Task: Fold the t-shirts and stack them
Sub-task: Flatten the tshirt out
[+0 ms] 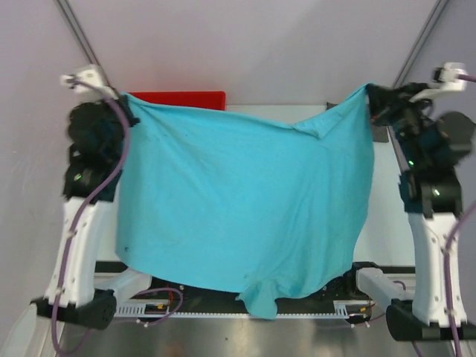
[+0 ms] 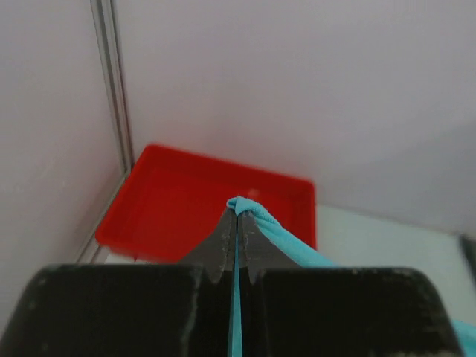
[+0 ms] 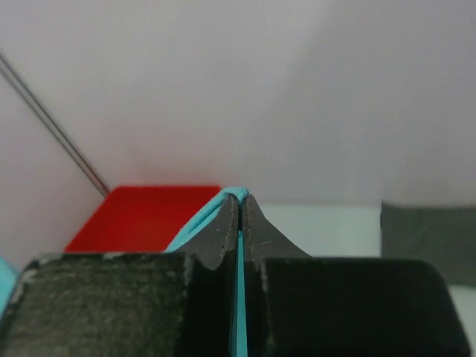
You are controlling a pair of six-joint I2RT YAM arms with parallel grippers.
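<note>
Above the table (image 1: 385, 216), I have the turquoise shirt (image 1: 245, 208) stretched between both arms, hanging like a sheet. My left gripper (image 1: 123, 100) is clamped on one top corner. The left wrist view shows its fingers pressed together with a thin edge of turquoise cloth pinched between them. My right gripper (image 1: 372, 100) is clenched the same way on the opposite top corner. The shirt's top edge sags between the two grips, with a fold near the right one. Its bottom edge droops toward the arm bases, a bunched bit hanging lowest near the middle. A red tray (image 1: 178, 98) sits at the far edge of the table, behind the left corner. From the right wrist I see the dark grey shirt (image 3: 428, 238), a flat rectangle on the table, apart from the turquoise one.
</note>
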